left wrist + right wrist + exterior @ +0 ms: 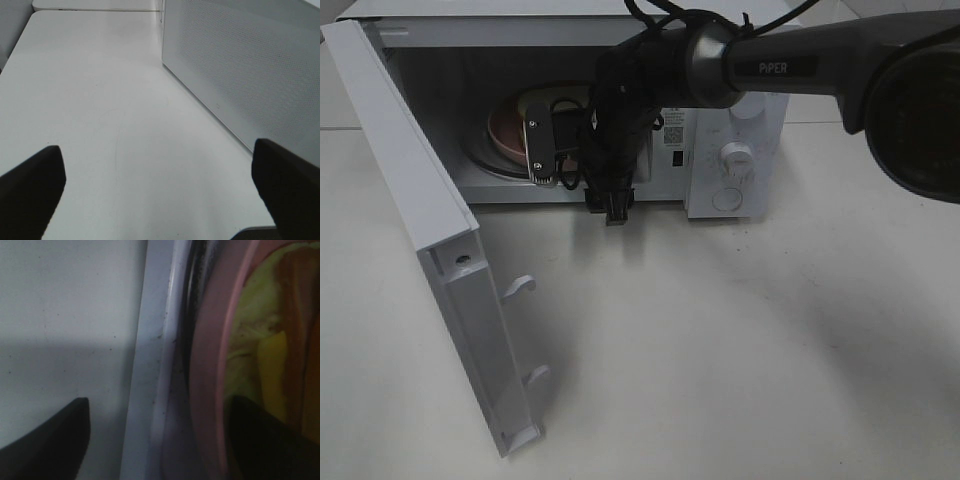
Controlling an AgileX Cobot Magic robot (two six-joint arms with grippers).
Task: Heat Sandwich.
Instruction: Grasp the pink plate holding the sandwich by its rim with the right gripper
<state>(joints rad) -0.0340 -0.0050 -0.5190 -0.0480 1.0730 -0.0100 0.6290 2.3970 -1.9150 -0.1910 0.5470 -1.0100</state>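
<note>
The sandwich [534, 104] lies on a round pink plate [506, 128] on the turntable inside the open white microwave [740, 120]. In the right wrist view the pink plate rim [212, 365] and the yellow-green filling and tan crust of the sandwich [260, 325] show close up. My right gripper [552, 160] reaches into the cavity. It is open [159, 402], one finger over the plate and the other outside its rim. My left gripper [156, 147] is open and empty above the table, beside the microwave's perforated side wall [250, 65]. It is out of the exterior view.
The microwave door [420, 200] stands swung open to the left, with its latch hooks [520, 285] facing the table. The knobs [735, 155] are on the right panel. The right arm [770, 68] crosses above the microwave's front. White table [720, 350] lies in front.
</note>
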